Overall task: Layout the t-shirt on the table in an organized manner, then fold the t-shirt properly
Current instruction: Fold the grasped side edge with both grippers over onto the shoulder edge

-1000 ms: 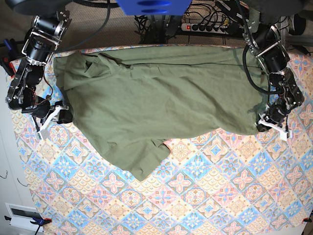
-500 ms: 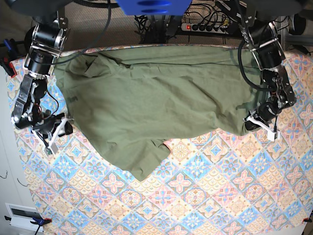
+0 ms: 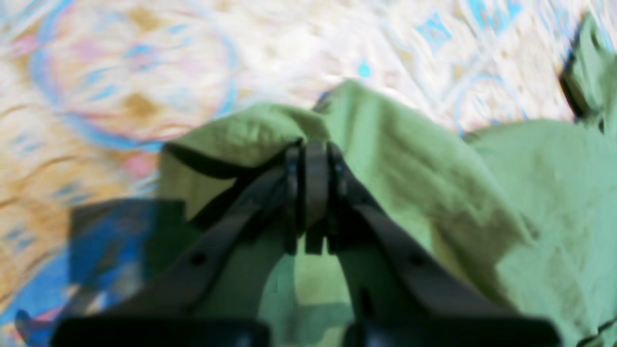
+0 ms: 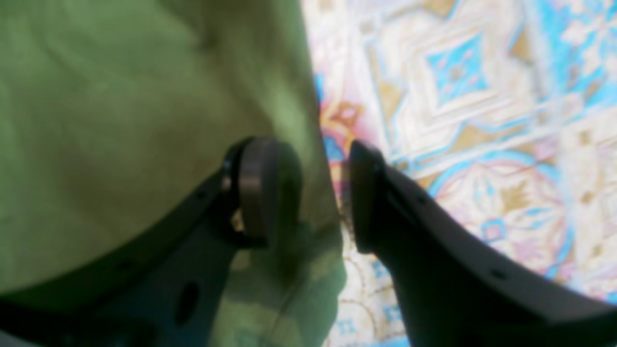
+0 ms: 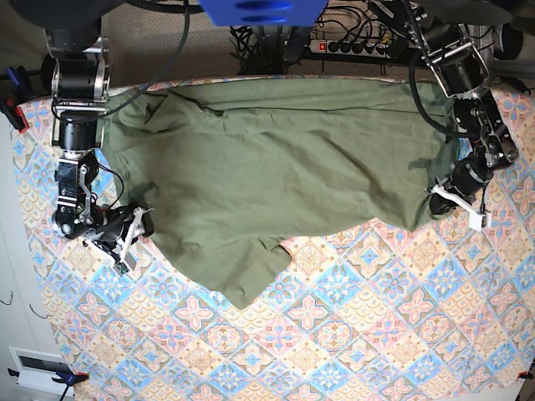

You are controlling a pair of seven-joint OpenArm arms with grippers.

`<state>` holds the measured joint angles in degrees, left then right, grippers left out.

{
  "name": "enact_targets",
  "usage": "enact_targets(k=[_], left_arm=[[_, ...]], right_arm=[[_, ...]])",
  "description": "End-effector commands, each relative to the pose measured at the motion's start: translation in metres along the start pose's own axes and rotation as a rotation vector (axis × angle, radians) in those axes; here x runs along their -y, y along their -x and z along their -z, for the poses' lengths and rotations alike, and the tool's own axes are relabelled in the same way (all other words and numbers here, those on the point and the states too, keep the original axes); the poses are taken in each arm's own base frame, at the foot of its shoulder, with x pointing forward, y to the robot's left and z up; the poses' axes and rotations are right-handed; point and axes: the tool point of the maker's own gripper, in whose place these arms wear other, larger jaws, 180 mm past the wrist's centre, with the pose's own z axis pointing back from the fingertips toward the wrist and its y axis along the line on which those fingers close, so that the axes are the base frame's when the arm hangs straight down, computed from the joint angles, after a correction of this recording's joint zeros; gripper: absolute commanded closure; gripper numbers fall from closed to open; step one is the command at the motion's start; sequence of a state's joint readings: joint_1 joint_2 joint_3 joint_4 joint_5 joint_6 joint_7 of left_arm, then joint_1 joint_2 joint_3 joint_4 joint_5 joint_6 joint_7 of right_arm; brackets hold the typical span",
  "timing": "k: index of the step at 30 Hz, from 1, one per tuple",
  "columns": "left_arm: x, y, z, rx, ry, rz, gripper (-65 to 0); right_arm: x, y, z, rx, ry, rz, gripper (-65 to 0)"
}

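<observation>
Spreading across the far half of the table (image 5: 334,334), the t-shirt (image 5: 276,175) is laid with its long axis running left to right, parallel to the far edge. Which end is the collar cannot be told; a loose flap (image 5: 251,280) hangs toward the near edge, left of centre. The cloth is wrinkled, not flat.

The left gripper (image 5: 440,203) is seen at the shirt's right-hand end near the table's right edge. In the left wrist view its jaws are shut tight on a bunched fold of the green fabric (image 3: 270,140), lifted off the patterned cloth.

The right gripper (image 5: 134,236) is seen at the shirt's left-hand edge near the table's left edge. In the right wrist view its jaws stand apart, straddling the shirt's edge (image 4: 308,144): one finger (image 4: 258,193) is over the cloth, the other over the bare table. Nothing is pinched.

Compared with the earlier frames, the right gripper has been moved toward the near edge and inward to the shirt, and its jaws have been widened. The left gripper has been closed and shifted inward. The shirt's left edge lies where it was.
</observation>
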<state>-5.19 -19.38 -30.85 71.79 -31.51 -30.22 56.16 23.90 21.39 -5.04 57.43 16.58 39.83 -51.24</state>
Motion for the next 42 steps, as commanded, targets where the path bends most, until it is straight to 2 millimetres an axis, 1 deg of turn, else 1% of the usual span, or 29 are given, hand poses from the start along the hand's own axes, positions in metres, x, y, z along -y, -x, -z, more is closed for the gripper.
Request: enact_targets(k=[1, 5, 8, 10, 11, 13, 14, 18, 23, 24, 25, 26, 29, 31, 32, 34, 36, 37, 38, 40, 42], left_arm=[[-0.001, -0.024, -0.006, 0.061, 0.004, 0.019, 0.0], [-0.001, -0.023, -0.006, 0.060, 0.003, 0.018, 0.0], [-0.001, -0.023, -0.006, 0.060, 0.003, 0.018, 0.0], [-0.001, -0.023, -0.006, 0.060, 0.003, 0.018, 0.0], [-0.001, -0.023, -0.006, 0.060, 0.003, 0.018, 0.0], [-0.001, -0.023, -0.006, 0.060, 0.003, 0.018, 0.0], [-0.001, -0.023, -0.006, 0.060, 0.003, 0.018, 0.0], [-0.001, -0.024, -0.006, 0.062, 0.003, 0.018, 0.0], [-0.001, -0.024, -0.006, 0.062, 0.003, 0.018, 0.0], [-0.001, -0.024, -0.006, 0.062, 0.003, 0.018, 0.0], [-0.001, -0.024, -0.006, 0.062, 0.003, 0.018, 0.0], [-0.001, -0.024, -0.006, 0.062, 0.003, 0.018, 0.0], [-0.001, -0.025, -0.006, 0.065, 0.004, 0.019, 0.0], [0.000, -0.028, -0.006, 0.069, 0.005, 0.020, 0.0], [0.000, -0.028, -0.006, 0.069, 0.005, 0.020, 0.0], [0.000, -0.028, -0.006, 0.071, 0.007, 0.019, 0.0], [0.001, -0.031, -0.005, 0.075, 0.009, 0.021, 0.0], [0.005, -0.037, -0.004, 0.086, 0.015, 0.024, 0.0], [0.006, -0.040, -0.004, 0.093, 0.018, 0.026, 0.0], [0.007, -0.043, -0.003, 0.098, 0.020, 0.026, 0.0], [0.008, -0.044, -0.003, 0.100, 0.023, 0.027, 0.0]], right_arm=[[0.006, -0.024, -0.006, 0.071, 0.004, -0.009, -24.9], [0.006, -0.046, 0.000, 0.115, -0.010, -0.029, -24.9], [0.007, -0.058, 0.004, 0.137, -0.018, -0.037, -24.9], [0.006, -0.057, 0.010, 0.138, -0.029, -0.032, -24.9], [0.005, -0.053, 0.013, 0.133, -0.036, -0.024, -24.9], [0.003, -0.039, 0.022, 0.113, -0.051, -0.001, -24.9], [0.003, -0.036, 0.024, 0.113, -0.053, 0.006, -24.9], [0.009, -0.051, 0.025, 0.131, -0.050, 0.000, -24.9], [0.008, -0.049, 0.029, 0.122, -0.055, -0.010, -24.1], [0.008, -0.049, 0.029, 0.126, -0.054, -0.008, -22.8], [0.009, -0.050, 0.028, 0.128, -0.054, -0.006, -20.1], [0.009, -0.050, 0.028, 0.128, -0.054, -0.006, -16.0], [0.008, -0.048, 0.029, 0.120, -0.055, -0.009, -0.7], [0.008, -0.048, 0.029, 0.118, -0.054, -0.008, -0.3], [0.009, -0.050, 0.028, 0.123, -0.053, -0.007, -1.1], [0.009, -0.053, 0.027, 0.136, -0.053, -0.002, -0.8], [0.014, -0.066, 0.020, 0.184, -0.043, 0.013, -0.8], [0.019, -0.072, 0.014, 0.206, -0.033, 0.023, -0.8], [0.023, -0.072, 0.010, 0.207, -0.024, 0.042, -0.8], [0.028, -0.060, 0.006, 0.191, -0.015, 0.085, -0.8], [0.033, -0.055, -0.001, 0.193, -0.002, 0.113, -0.8]])
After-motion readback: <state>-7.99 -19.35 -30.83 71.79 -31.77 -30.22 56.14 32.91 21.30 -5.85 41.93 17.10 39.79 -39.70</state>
